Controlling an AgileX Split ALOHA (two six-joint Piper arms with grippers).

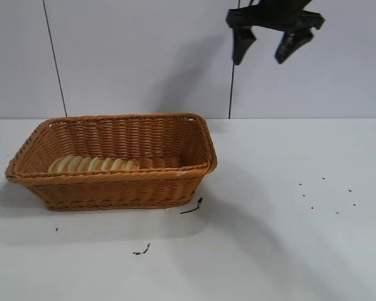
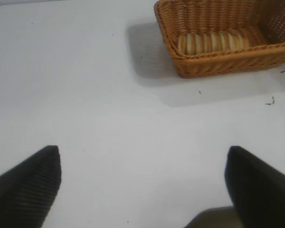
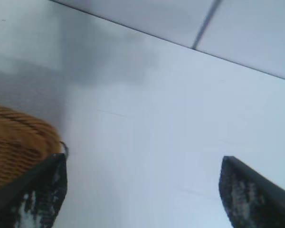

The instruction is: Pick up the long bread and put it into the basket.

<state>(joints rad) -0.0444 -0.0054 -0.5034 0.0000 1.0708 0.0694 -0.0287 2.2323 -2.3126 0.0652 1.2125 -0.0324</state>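
Long bread (image 1: 93, 164) lying flat inside the basket (image 1: 119, 135), along the near wall, toward the left end. Seen in the left wrist view too, striped loaf (image 2: 211, 42) tucked against the basket's (image 2: 218, 66) front wall at the upper right of the frame. Nothing else spotted in the basket.

Looks like the putting-in step is done. Bread down and let go. Only backing away and parking seems left, so no careful move needed next, just keeping clear of the braided rim.

Basket sitting on the white counter (image 1: 288, 207) at the left middle of the outside frame. A few small dark specks (image 1: 191, 207) on the counter just by the basket's right corner and lower down.

Right hand (image 1: 267, 47) up high at the upper right of the frame, well above the counter, fingers spread apart, holding nothing. In its own view, a bit of basket (image 3: 14, 142) at the lower left.

Left hand (image 2: 142, 185) not seen from outside. In its own view, fingers wide apart and empty over bare counter, well away from the basket.
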